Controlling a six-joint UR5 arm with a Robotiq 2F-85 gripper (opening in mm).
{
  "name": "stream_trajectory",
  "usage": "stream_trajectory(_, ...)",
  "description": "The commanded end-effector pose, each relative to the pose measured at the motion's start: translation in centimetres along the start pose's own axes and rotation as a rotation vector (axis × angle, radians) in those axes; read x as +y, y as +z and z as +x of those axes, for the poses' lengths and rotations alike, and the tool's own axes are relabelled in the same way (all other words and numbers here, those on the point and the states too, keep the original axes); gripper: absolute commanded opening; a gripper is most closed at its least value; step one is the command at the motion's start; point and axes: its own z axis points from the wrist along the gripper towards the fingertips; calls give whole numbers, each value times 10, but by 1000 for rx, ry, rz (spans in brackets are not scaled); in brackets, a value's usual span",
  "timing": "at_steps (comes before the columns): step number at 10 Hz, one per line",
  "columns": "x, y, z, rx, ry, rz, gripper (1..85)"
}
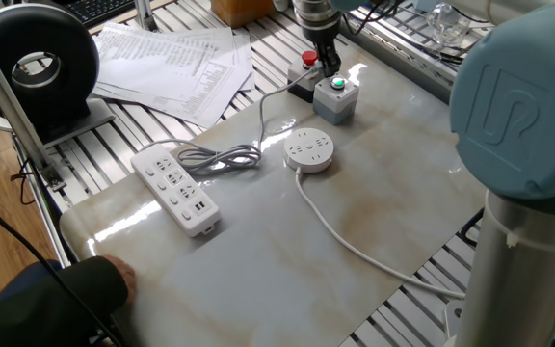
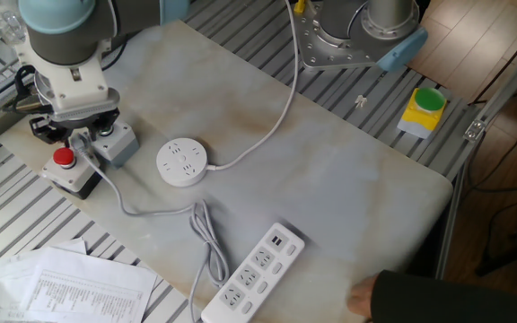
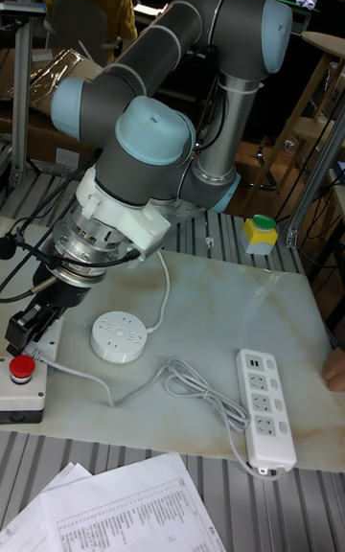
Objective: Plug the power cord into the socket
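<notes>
The gripper (image 2: 81, 144) is hanging low at the far corner of the table (image 1: 287, 241), between the red-button box (image 2: 64, 165) and the green-button box (image 1: 335, 94); whether its fingers are apart or closed on the plug cannot be told. The power cord (image 2: 142, 212) is running from just under the gripper across the table to a loose bundle (image 1: 218, 157) beside the power strip (image 1: 173, 188). The socket (image 1: 309, 149) is lying flat near the green-button box, apart from the gripper, its own thicker cable (image 1: 355, 246) trailing off the table edge. Papers (image 1: 176, 58) are lying beyond the strip.
</notes>
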Motion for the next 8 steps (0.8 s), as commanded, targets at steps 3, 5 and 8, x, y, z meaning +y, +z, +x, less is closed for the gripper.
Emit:
stream_trajectory(3,-6,0,-9,-40,64,19,23)
stream_trajectory(5,-4,-7,-4,-46,73,5,10)
stream_trajectory(8,-11,-42,6,-38,114,-18,10)
